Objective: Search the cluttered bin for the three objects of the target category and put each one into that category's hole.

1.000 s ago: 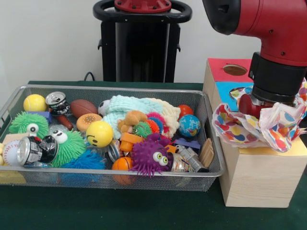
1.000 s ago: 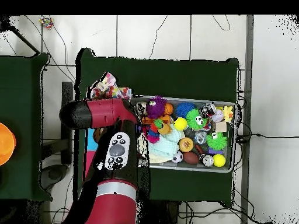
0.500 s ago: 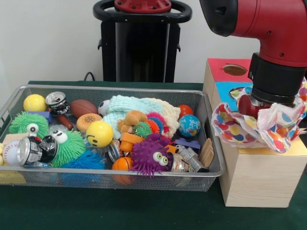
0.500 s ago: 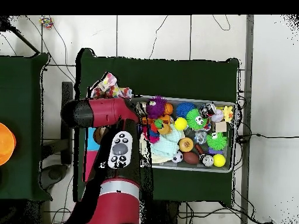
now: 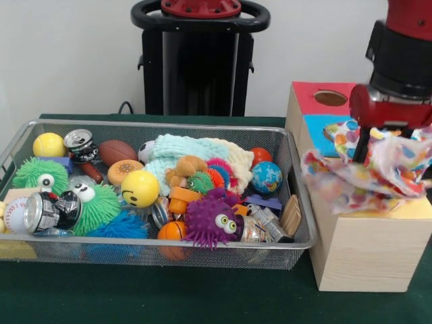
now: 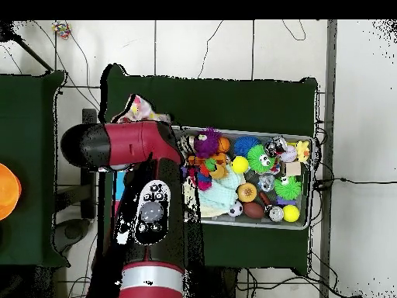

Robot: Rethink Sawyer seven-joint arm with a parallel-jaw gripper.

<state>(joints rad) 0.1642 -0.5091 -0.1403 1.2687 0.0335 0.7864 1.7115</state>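
Compared with a second ago, the arm has risen above the wooden box (image 5: 364,250), leaving the spotted cloth (image 5: 364,172) bunched on the box top. Folds of cloth hide part of the hand (image 5: 362,145) and cover much of the box lid. Beside the box, the wire basket (image 5: 169,251) holds spiky toys, balls, cans and a knitted cloth (image 5: 192,152).

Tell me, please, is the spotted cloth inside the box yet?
Not yet: the spotted cloth lies bunched on top of the wooden box.
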